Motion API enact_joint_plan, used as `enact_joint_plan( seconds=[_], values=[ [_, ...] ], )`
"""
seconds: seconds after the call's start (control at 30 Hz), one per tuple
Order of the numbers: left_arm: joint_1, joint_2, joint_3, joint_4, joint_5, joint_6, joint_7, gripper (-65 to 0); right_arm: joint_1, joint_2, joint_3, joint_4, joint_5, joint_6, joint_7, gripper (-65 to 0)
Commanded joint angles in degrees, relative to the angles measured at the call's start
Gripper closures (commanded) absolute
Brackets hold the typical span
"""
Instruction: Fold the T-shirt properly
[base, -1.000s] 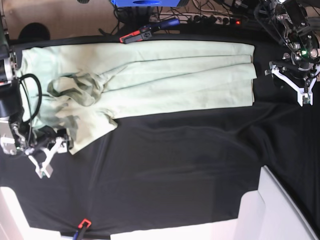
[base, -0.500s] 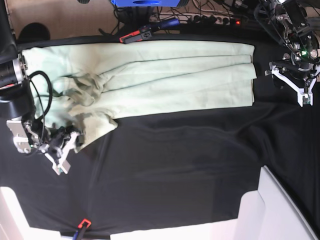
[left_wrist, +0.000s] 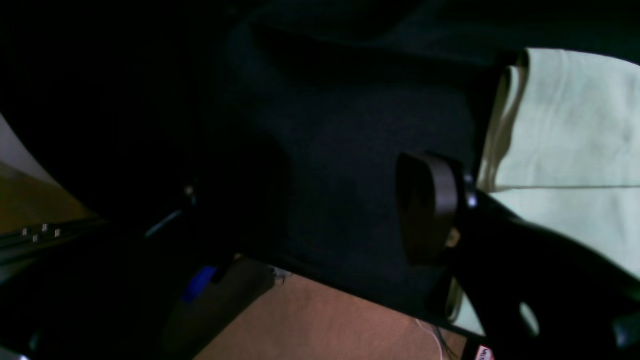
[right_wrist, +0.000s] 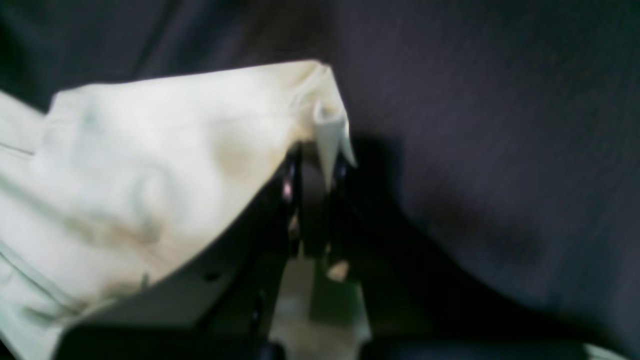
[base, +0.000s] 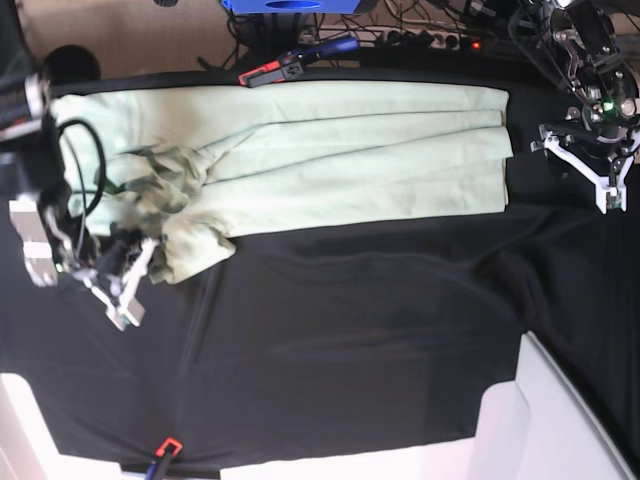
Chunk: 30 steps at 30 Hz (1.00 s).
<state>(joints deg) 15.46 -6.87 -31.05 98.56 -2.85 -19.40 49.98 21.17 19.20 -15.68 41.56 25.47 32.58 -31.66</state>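
Observation:
The pale mint-green T-shirt (base: 330, 150) lies lengthwise across the far half of the black table cloth (base: 350, 330), with its collar end bunched at the left. My right gripper (base: 140, 275) is at the shirt's lower-left corner. In the right wrist view its jaws are closed, pinching a small tip of the T-shirt (right_wrist: 150, 165) at the right gripper (right_wrist: 315, 165). My left gripper (base: 608, 185) hangs open just right of the hem, apart from it. One dark finger (left_wrist: 425, 205) shows beside the folded hem of the T-shirt (left_wrist: 565, 130).
A red-and-black clamp (base: 272, 70) and a blue-handled tool (base: 335, 45) sit at the cloth's far edge, with cables behind. Another red clamp (base: 168, 446) is at the near edge. A white box (base: 560, 420) stands at the near right corner.
My right gripper has moved up and right to the shirt's lower-left corner and shut on it, and the fabric there has drawn in. The left arm has not moved.

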Motion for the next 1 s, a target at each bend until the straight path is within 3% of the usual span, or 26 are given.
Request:
enact_joint_plan(
  seconds=[0.0, 0.6, 0.97],
  values=[
    [-0.3, -0.8, -0.2, 0.9, 0.1, 0.5, -0.8, -46.5, -0.4, 1.1, 2.5, 3.7, 0.5, 0.3, -0.6, 0.0],
    [-1.7, -0.9, 0.1, -1.3, 0.2, 0.5, -0.8, -46.5, -26.6, 0.8, 22.3, 47.0, 0.4, 0.3, -20.9, 0.0],
    [-2.4, -0.9, 0.1, -1.3, 0.2, 0.5, -0.8, -46.5, -36.5, 0.5, 24.3, 53.4, 0.6, 0.3, -21.6, 0.0]
  ],
)
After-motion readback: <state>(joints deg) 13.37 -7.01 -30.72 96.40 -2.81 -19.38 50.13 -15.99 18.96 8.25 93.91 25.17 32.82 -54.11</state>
